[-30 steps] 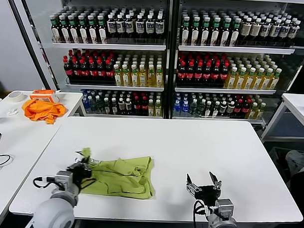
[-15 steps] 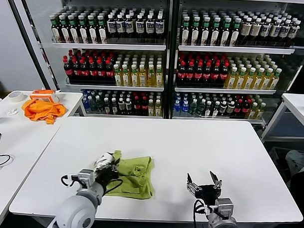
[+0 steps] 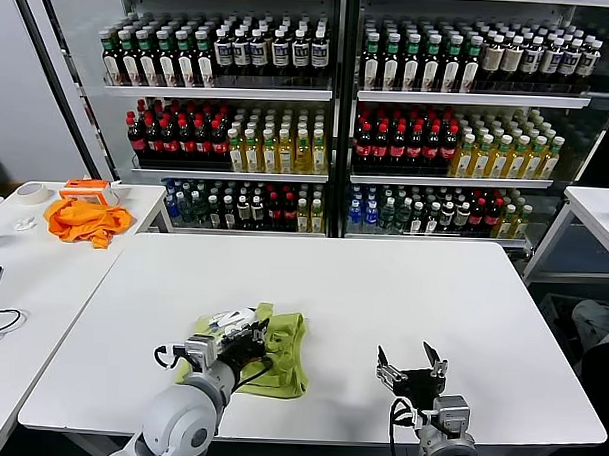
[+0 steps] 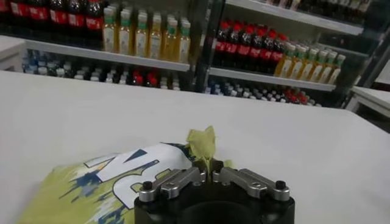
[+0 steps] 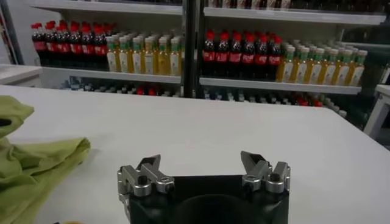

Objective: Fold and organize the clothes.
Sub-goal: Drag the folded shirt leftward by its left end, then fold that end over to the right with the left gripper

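Left gripper was clamped on a fold of the lime-green cotton T-shirt lying on the white table. I'd lay that edge flat before releasing. Right gripper sat spread, idle.

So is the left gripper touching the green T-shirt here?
Touching: in the left wrist view, the left gripper is shut on a pinched fold of the T-shirt.

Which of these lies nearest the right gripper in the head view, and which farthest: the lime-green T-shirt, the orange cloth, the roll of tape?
From the right gripper:
1. Lime-green cotton T-shirt, to its left on the same white table, pinched by the left gripper.
2. Bright orange cloth, on the far-left side table.
3. Pale roll of tape, just beyond it.
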`<state>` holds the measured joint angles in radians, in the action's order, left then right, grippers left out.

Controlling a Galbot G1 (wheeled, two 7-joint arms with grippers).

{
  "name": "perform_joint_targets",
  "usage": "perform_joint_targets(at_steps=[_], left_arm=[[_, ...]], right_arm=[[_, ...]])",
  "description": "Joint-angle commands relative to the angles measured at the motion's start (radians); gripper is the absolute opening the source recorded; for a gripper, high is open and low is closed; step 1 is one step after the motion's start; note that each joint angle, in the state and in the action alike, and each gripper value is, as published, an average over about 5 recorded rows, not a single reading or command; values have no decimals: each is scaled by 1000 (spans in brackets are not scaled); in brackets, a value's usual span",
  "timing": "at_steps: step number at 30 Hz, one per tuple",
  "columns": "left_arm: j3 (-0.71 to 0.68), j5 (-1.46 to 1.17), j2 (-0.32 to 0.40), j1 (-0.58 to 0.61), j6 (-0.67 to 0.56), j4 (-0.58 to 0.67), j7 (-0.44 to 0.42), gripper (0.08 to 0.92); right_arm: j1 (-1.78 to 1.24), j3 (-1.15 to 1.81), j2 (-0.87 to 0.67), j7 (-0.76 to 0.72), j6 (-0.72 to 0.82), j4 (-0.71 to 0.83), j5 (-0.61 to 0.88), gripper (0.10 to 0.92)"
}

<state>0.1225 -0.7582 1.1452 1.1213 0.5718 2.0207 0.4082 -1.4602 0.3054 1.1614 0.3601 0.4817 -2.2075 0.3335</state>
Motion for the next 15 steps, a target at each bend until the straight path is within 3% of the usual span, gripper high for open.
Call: perform_joint_targets(at_steps=[1, 15], left_arm=[[-24, -9, 17, -16, 4, -13, -2, 102], [-32, -75, 33, -32, 5, -25, 12, 102]], right_arm=[[1, 0, -1, 1, 0, -1, -1, 823], [3, -3, -1, 1, 0, -2, -1, 823]])
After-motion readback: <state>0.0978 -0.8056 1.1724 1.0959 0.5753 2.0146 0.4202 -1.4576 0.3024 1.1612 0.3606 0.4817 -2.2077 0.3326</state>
